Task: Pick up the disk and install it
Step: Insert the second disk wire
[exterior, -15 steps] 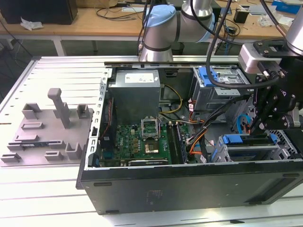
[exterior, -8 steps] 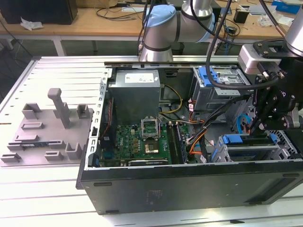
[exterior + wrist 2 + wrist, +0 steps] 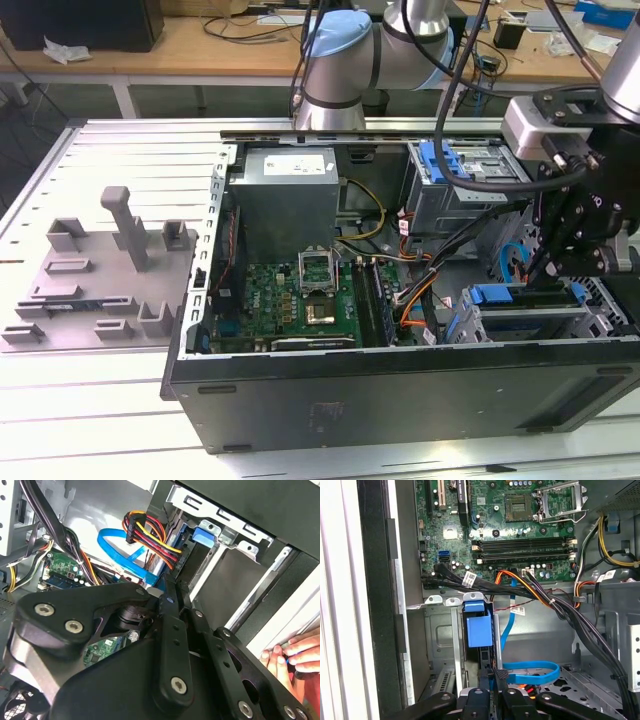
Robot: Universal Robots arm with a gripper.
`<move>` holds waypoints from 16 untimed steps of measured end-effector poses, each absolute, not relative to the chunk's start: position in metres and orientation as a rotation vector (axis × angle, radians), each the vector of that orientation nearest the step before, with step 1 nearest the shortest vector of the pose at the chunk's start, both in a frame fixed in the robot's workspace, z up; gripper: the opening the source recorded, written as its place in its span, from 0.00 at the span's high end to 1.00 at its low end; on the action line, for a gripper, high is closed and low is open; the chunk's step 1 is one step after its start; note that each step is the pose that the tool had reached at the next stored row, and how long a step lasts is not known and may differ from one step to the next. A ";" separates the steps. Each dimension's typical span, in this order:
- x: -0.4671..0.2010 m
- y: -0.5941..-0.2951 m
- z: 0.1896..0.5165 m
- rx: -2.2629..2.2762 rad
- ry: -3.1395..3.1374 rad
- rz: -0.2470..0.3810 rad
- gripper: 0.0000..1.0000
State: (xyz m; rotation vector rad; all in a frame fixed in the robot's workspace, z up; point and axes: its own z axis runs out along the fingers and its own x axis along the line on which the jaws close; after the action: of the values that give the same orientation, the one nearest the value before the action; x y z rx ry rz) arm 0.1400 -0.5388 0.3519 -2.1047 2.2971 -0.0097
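Hand [image 3: 545,272] low over disk [image 3: 520,300] seated edge-up in drive bay.

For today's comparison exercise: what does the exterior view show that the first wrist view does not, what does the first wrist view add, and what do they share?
Exterior view alone: the arm's pale blue joint, the grey parts tray on the exterior view's left, and the wooden bench behind.

First wrist view alone: a close look at the flat blue cable looping beside the drive bay.

Shared: the green motherboard, the disk's blue carrier standing in the bay, and the gripper at it.
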 end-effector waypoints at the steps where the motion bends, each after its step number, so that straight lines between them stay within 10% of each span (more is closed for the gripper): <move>1: 0.140 -0.539 0.352 -2.104 2.297 -0.009 0.84; 16: 0.141 -0.539 0.348 -2.104 2.296 -0.008 0.84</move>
State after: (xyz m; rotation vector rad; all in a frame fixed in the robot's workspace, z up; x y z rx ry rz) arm 0.1408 -0.5388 0.3484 -2.1041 2.2963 -0.0081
